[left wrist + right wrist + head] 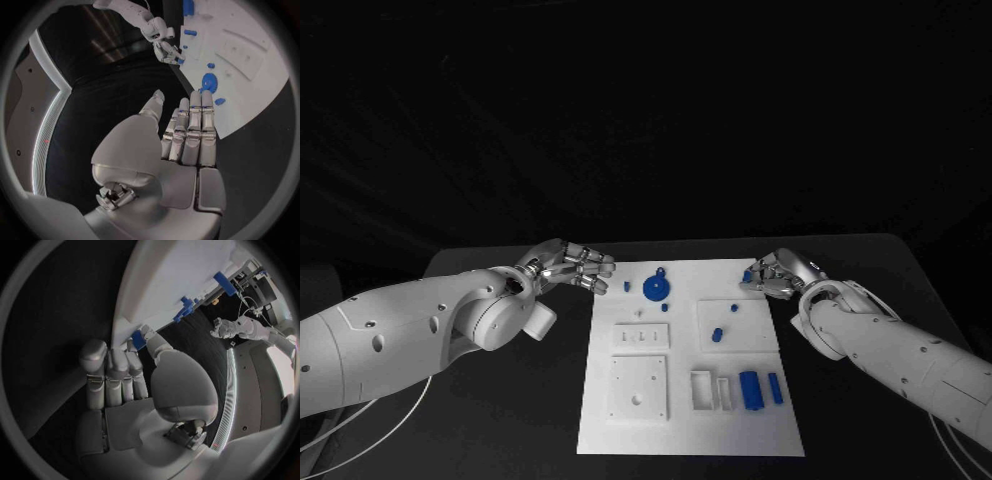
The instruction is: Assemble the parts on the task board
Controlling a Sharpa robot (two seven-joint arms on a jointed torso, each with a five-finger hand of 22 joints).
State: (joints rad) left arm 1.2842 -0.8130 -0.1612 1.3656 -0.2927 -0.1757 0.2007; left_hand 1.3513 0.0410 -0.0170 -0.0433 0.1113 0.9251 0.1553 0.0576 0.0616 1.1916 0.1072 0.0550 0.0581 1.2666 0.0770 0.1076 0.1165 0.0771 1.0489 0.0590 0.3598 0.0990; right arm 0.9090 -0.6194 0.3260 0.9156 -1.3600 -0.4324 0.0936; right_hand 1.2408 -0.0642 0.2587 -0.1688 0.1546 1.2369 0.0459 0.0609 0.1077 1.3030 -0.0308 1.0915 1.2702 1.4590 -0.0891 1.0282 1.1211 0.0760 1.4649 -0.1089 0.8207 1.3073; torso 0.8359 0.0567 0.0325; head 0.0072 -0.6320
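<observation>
Two hands wait at the far corners of the white board.

The board [689, 420] lies flat in the middle of the black worktop [488, 420]. The left hand [568, 267] is just off the board's far left corner. Its fingers [195, 127] are straight and side by side, and they hold nothing. The right hand [776, 275] is at the board's far right edge. Its fingers [115, 375] are bent, and a small blue part [139, 339] sits at their tips by the board's edge; I cannot tell if the hand holds it. On the board, a blue gear [656, 289] lies near the far edge with little blue pegs [715, 334] around it. Two long blue blocks [760, 388] stand near the right edge, closer to the robot, beside white slots [710, 390].
</observation>
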